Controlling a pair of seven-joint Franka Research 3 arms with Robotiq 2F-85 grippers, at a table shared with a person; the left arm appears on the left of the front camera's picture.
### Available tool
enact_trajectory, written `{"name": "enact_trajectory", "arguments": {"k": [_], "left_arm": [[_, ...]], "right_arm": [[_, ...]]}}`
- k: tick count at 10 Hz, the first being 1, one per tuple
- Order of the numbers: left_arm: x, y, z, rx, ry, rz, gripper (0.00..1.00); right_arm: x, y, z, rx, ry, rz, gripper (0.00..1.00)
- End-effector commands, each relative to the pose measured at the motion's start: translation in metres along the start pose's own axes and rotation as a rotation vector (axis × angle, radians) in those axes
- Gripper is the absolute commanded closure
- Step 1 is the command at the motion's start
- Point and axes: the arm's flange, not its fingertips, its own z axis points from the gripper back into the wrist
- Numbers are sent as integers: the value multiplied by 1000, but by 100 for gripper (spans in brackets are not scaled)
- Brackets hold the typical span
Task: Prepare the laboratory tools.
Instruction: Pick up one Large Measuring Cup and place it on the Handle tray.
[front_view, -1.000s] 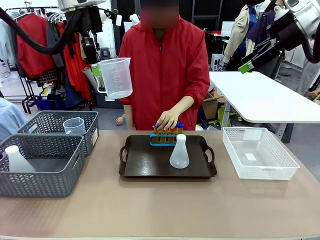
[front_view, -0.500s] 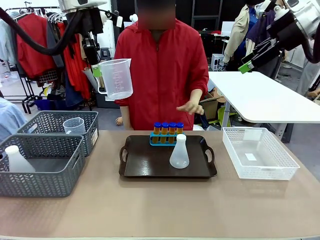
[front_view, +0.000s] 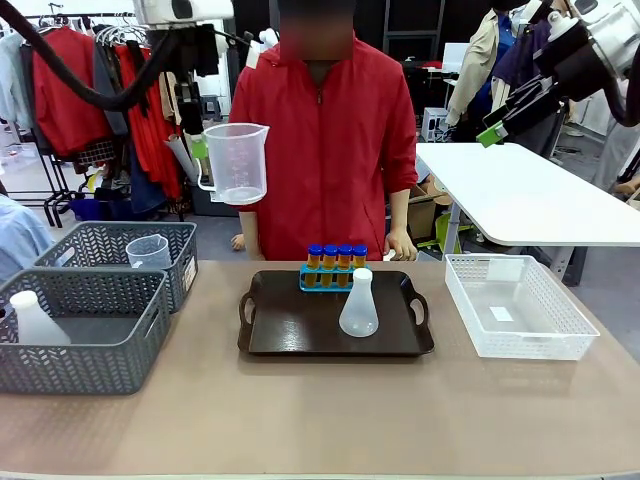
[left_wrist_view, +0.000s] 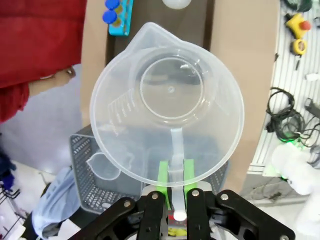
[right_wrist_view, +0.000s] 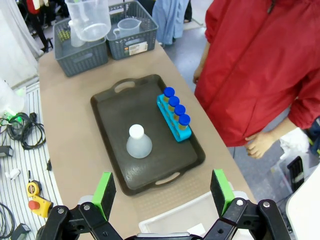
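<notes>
At far left stand 2 grey baskets (front_view: 85, 345), the nearer holding a spare white flask (front_view: 33, 320) and the farther a small beaker (front_view: 148, 250); above them the left gripper (left_wrist_view: 175, 175) pinches the handle of the clear measuring beaker (front_view: 236, 160), carrying it upright in the air, probably for setting down. At centre, the dark tray (front_view: 300, 335) gathers the blue rack (front_view: 330, 278) of 4 blue-capped tubes (front_view: 336, 255) and, just in front, the conical flask (front_view: 359, 305), leaving bare tray at left. At right, the right gripper (right_wrist_view: 162, 190) hangs high above the tray with its jaws wide and empty.

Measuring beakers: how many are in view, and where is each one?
2. One measuring beaker is held in the air by the left gripper; the second beaker stands in the far grey basket.
</notes>
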Motion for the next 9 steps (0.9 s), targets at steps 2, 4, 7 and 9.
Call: {"name": "enact_trajectory", "arguments": {"k": [2,4,7,9], "left_arm": [[14,-18,-36,15,-24,-17,100],[29,-26,-65,-22,-57,-39,100],[51,-42,-107,-14,-45,-82,100],[57,-49,-137,-23,-32,-81,100]], "right_arm": [[1,1,1,4,-6,5,0],[1,1,1,4,-6,5,0],[1,1,1,4,-6,5,0],[1,1,1,4,-6,5,0]]}}
